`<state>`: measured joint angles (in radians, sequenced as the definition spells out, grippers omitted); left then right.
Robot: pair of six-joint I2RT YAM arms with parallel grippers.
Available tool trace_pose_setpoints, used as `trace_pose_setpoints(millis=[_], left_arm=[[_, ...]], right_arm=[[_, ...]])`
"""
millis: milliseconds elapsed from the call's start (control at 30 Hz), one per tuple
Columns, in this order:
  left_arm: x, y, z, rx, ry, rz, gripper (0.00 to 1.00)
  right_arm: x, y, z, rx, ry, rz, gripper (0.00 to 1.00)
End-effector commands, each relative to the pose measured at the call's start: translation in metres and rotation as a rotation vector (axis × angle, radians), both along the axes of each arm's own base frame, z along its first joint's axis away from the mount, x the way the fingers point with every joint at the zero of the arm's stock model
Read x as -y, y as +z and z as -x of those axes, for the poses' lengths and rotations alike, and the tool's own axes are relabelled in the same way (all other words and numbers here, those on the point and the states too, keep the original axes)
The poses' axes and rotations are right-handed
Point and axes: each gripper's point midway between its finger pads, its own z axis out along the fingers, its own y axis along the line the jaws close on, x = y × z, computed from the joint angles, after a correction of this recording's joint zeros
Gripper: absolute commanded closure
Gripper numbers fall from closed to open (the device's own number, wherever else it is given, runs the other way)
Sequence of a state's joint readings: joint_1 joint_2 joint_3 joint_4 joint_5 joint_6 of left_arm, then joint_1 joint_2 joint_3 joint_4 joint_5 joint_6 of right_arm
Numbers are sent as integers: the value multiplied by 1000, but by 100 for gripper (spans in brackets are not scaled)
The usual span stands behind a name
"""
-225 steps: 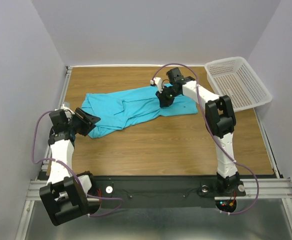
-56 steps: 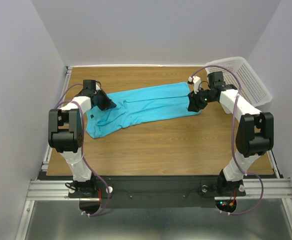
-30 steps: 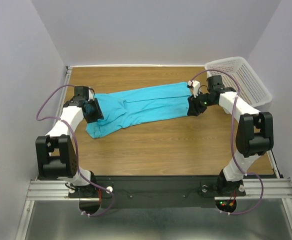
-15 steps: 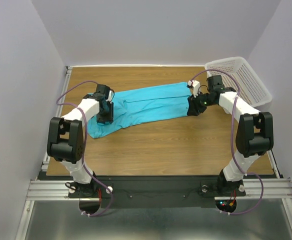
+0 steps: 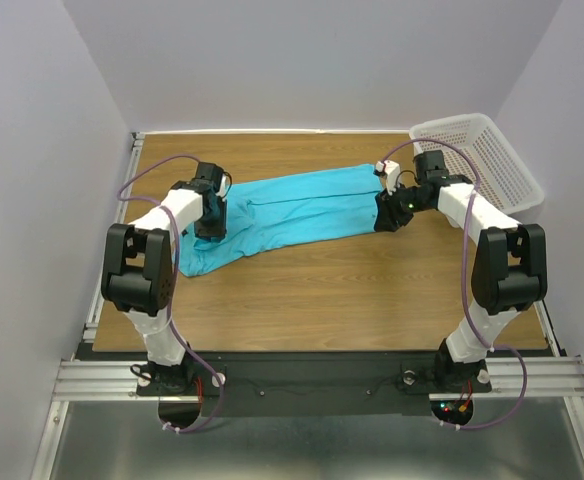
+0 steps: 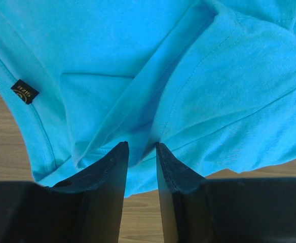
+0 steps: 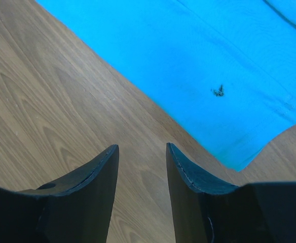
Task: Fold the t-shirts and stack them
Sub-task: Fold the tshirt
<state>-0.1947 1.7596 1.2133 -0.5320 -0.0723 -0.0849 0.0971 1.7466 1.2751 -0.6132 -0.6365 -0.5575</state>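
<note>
The left gripper (image 6: 140,148) is seen at the lower middle of the left wrist view with its jaws set a little apart. They are lowered over a raised crease of the t-shirt (image 5: 292,210), and nothing is seen to be clamped between them yet. The right gripper (image 7: 142,148) is shown at the bottom of the right wrist view with its jaws spread wider. It is empty and is held over bare wood of the table (image 5: 352,290), just beside the cloth's edge.

In the overhead view the t-shirt is laid as a long, rumpled band across the upper middle of the frame, with one gripper at each end. It has not been flattened or folded. The neck label (image 6: 25,91) is visible at the left of the left wrist view, and a small dark speck (image 7: 218,91) at the upper right of the right wrist view. The basket (image 5: 477,165) is placed at the upper right, apart from the cloth.

Several failures can be expected from here:

- **Left grip:** only the top layer of the crease may be caught, because the fabric is thin and doubled over there. The layers beneath would then be dragged into a bunch.
- **Right grip:** the hem may be missed altogether, because those jaws are placed over wood and not over cloth.
- **One end held:** any pull would be taken up as sliding, and the band would be twisted further.
- **Creases:** if they are not spread out first, they are likely to be pressed into a crooked fold.
</note>
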Motion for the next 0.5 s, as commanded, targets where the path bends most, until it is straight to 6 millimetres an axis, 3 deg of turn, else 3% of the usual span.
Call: trace_pose_setpoints(millis=[0, 133, 467], left_arm=[[10, 11, -12, 18, -45, 38, 63], [8, 13, -16, 22, -37, 22, 98], [-15, 36, -54, 111, 18, -124, 100]], right_arm=[[1, 16, -6, 67, 6, -18, 52], [2, 16, -6, 67, 5, -19, 52], [3, 15, -7, 65, 3, -18, 52]])
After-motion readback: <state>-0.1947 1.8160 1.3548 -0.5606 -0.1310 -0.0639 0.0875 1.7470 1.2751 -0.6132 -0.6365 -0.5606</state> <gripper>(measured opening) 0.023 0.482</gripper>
